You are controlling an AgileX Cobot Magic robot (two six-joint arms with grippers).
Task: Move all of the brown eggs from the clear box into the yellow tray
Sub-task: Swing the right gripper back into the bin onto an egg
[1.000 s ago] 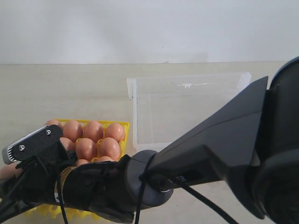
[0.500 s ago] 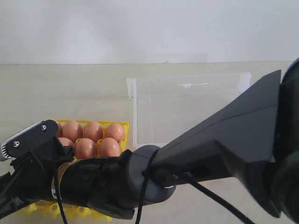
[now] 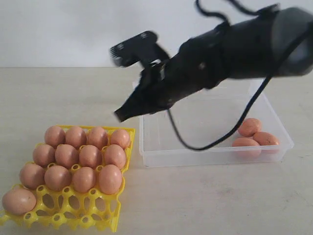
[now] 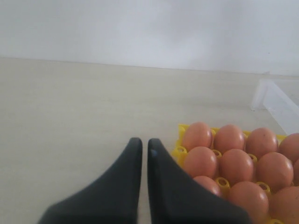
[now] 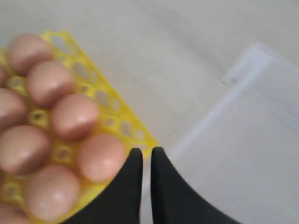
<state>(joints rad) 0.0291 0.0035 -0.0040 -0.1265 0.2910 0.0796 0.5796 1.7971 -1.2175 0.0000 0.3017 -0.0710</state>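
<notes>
I read right gripper [image 3: 121,115] closed, empty, over box [image 3: 195,157], 9 o'clock wall. Left gripper [image 4: 144,144] closed, empty. Three eggs [image 3: 249,127] lie at its 3 o'clock.

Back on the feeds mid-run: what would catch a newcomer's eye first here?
The dark, blurred right gripper hangs with jaws shut over the left end of the clear box, filling the upper exterior view. At lower left, the yellow tray is mostly filled with brown eggs, while three last eggs sit at the box's right end.
</notes>
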